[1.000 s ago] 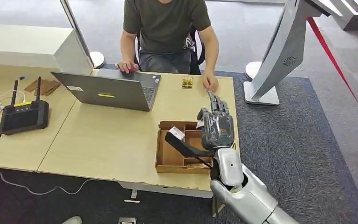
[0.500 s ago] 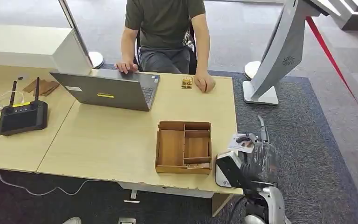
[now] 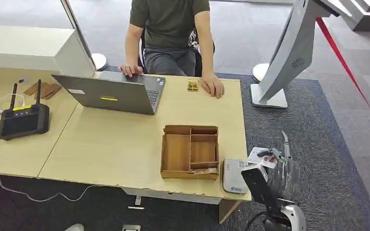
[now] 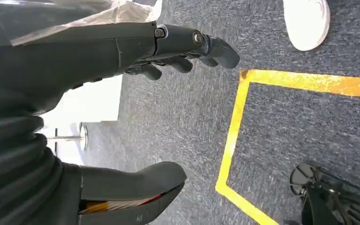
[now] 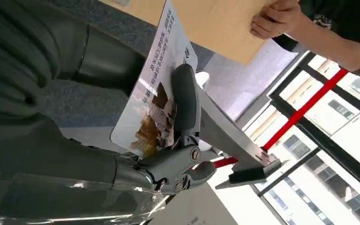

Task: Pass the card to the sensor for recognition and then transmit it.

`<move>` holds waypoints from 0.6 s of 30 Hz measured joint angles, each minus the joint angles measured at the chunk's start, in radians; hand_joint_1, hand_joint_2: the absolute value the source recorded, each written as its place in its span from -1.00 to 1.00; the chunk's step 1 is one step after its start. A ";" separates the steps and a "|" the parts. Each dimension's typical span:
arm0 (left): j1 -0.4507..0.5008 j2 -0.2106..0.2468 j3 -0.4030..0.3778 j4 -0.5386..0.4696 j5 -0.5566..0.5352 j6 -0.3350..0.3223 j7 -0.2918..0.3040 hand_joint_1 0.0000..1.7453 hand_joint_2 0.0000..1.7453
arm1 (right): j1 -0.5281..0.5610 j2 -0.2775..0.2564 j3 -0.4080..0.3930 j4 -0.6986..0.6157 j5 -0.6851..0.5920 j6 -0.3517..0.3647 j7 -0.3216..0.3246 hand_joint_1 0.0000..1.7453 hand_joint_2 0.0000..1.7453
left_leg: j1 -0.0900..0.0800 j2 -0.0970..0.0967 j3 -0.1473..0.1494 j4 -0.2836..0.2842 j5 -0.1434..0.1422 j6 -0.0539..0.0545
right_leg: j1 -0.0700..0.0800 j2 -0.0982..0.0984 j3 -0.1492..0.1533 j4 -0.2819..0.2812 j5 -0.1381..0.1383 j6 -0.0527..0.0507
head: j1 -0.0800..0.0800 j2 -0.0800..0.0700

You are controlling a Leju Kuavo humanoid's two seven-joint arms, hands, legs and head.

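My right hand (image 3: 278, 174) hovers just off the table's front right corner and pinches a white printed card (image 3: 260, 155) between thumb and finger. In the right wrist view a dark finger lies across the face of the card (image 5: 155, 92), which shows a small picture and lines of text. A flat white sensor pad (image 3: 233, 176) lies on the table corner, just left of the hand and the card. My left hand (image 4: 103, 51) hangs over dark carpet with its fingers apart, holding nothing.
A wooden compartment tray (image 3: 190, 151) stands left of the sensor. A person sits at the far side, one hand (image 3: 213, 87) resting beside a small gold object (image 3: 193, 84). An open laptop (image 3: 111, 91) and a black antenna box (image 3: 23, 119) stand to the left. A grey kiosk stand (image 3: 286, 57) rises at the right.
My right hand has carried the card from above the tray to the right and back, past the table edge. The white sensor pad has come into sight.
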 joint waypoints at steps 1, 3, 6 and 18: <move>0.000 0.000 0.000 0.000 0.000 0.000 0.000 -1.00 1.00 | 0.003 0.000 0.000 0.008 -0.005 0.002 -0.003 1.00 1.00 | 0.000 0.000 0.000 0.000 0.000 0.000 | 0.000 0.000 0.000 0.000 0.000 0.000 | 0.000 0.000; 0.000 0.000 0.001 0.000 0.000 0.000 0.002 -1.00 1.00 | 0.004 0.001 0.000 0.023 -0.014 0.007 -0.002 1.00 1.00 | 0.000 0.000 0.000 0.000 0.000 0.000 | 0.000 0.000 0.000 0.000 0.000 0.000 | 0.000 0.000; 0.000 0.000 0.002 0.000 0.003 0.000 0.005 -1.00 1.00 | 0.001 0.006 0.002 0.062 -0.031 0.046 -0.001 1.00 1.00 | 0.000 0.000 0.000 0.000 0.000 0.000 | 0.000 0.000 0.000 0.000 0.000 0.000 | 0.000 0.000; -0.002 0.000 0.003 0.000 0.021 0.005 0.015 -1.00 1.00 | -0.053 0.065 0.058 0.274 -0.081 0.153 -0.001 1.00 1.00 | 0.000 0.000 -0.001 0.000 0.000 0.000 | 0.000 0.000 0.000 0.000 0.000 0.000 | 0.000 0.000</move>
